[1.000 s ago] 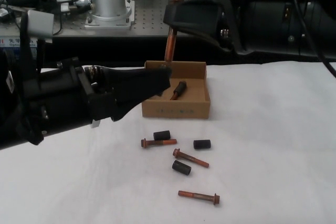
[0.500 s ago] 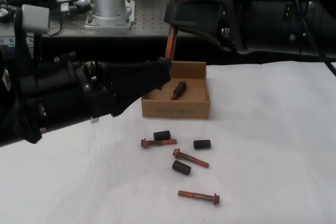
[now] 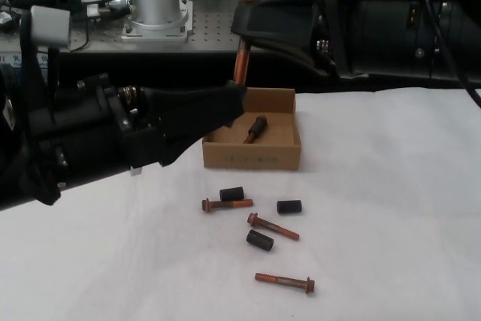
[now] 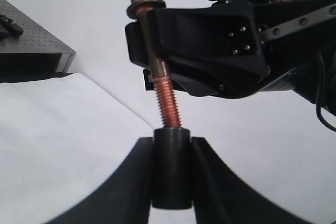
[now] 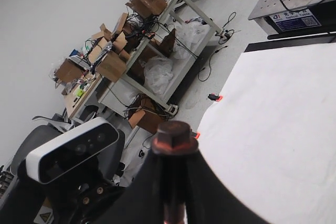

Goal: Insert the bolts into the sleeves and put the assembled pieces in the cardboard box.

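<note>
**Bolt tip meets sleeve over the box corner**

The white table (image 3: 391, 208) has wide open room on the right and along the near edge. The left arm (image 3: 90, 140) comes in from the left, its claw (image 4: 171, 142) clamped on an upright black sleeve (image 4: 170, 177). The right claw (image 5: 173, 158) pinches a copper bolt (image 4: 164, 93) just below the head, threaded end meeting the sleeve's top opening. Both hang above the far left corner of the cardboard box (image 3: 252, 159), which has one assembled piece (image 3: 255, 127) inside. In front of the box, the far bolt (image 3: 227, 204) lies just beside the far sleeve (image 3: 231, 193). The middle bolt (image 3: 273, 226) lies between the right sleeve (image 3: 288, 206) and the near sleeve (image 3: 260, 240). The near bolt (image 3: 284, 282) lies alone by the front edge.
</note>
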{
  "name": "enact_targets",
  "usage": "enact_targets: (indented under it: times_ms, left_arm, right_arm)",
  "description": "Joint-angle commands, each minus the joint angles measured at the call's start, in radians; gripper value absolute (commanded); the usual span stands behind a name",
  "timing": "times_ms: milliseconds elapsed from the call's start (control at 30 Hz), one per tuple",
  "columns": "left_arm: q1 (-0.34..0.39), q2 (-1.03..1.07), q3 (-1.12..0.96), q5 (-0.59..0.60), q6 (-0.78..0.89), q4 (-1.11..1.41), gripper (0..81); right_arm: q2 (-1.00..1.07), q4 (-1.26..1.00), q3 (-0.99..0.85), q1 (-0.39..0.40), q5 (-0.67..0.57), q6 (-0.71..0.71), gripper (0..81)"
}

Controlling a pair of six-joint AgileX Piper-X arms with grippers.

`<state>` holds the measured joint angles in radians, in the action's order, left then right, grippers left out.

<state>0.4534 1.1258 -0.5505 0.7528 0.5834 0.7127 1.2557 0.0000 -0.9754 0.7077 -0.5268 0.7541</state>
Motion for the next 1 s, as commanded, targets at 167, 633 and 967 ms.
enact_targets:
  times_ms: [167, 633, 967]
  left_arm:
    - [0.0, -0.013, -0.004, -0.061, 0.017, 0.074, 0.6]
    - [0.0, -0.013, -0.007, -0.121, 0.015, 0.097, 0.6]
    - [0.0, -0.013, -0.007, -0.121, 0.015, 0.097, 0.6]
  right_arm:
    - [-0.001, -0.012, -0.003, 0.005, -0.024, 0.002, 2.7]
    - [-0.035, 0.01, -0.003, 0.005, 0.009, -0.004, 2.7]
    - [-0.048, 0.168, -0.003, 0.005, -0.034, -0.121, 2.7]
